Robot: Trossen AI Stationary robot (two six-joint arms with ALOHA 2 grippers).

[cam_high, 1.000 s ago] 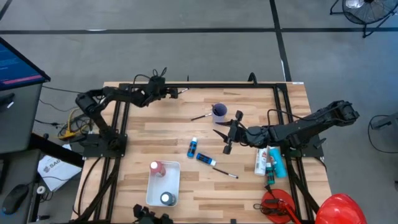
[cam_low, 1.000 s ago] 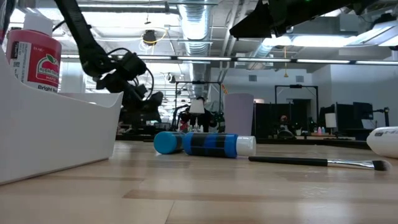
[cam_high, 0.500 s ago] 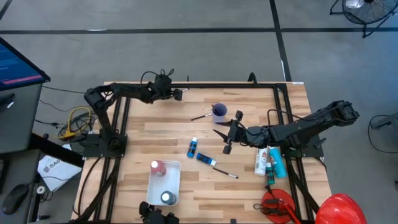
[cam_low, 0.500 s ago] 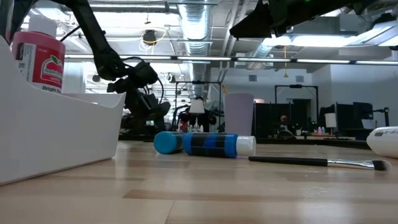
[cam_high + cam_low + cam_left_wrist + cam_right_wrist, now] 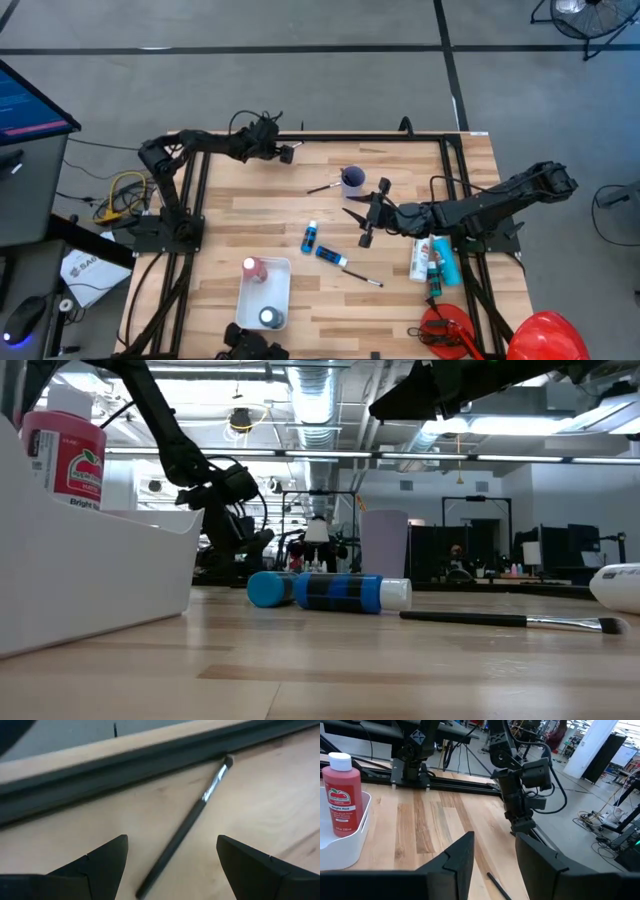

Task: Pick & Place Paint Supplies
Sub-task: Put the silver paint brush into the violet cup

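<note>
Since the earlier frame the left gripper [image 5: 291,151] has moved lower at the far edge of the table, while the right arm has stayed as it was. Now the left fingers stand wide apart and empty, and a thin dark-handled brush [image 5: 187,823] lies flat on the wood between them, just below the tool, its tip pointing to the black rail [image 5: 125,767] of the frame.

To do this step well, I think the gripper should go straight down with the handle centred between the fingers, and close near the middle of the handle, so the brush does not tip or roll toward the rail.

The right gripper [image 5: 369,222] hangs near the table's middle, fingers partly open, holding nothing I can see; the dark blue bottle [image 5: 331,256] and the light blue bottle [image 5: 311,237] lie just beside it. A red bottle [image 5: 251,269] stands in the white bin [image 5: 274,296].

The wooden table [image 5: 250,215] stands on a grey floor; behind it is a workshop with ceiling ducts.
</note>
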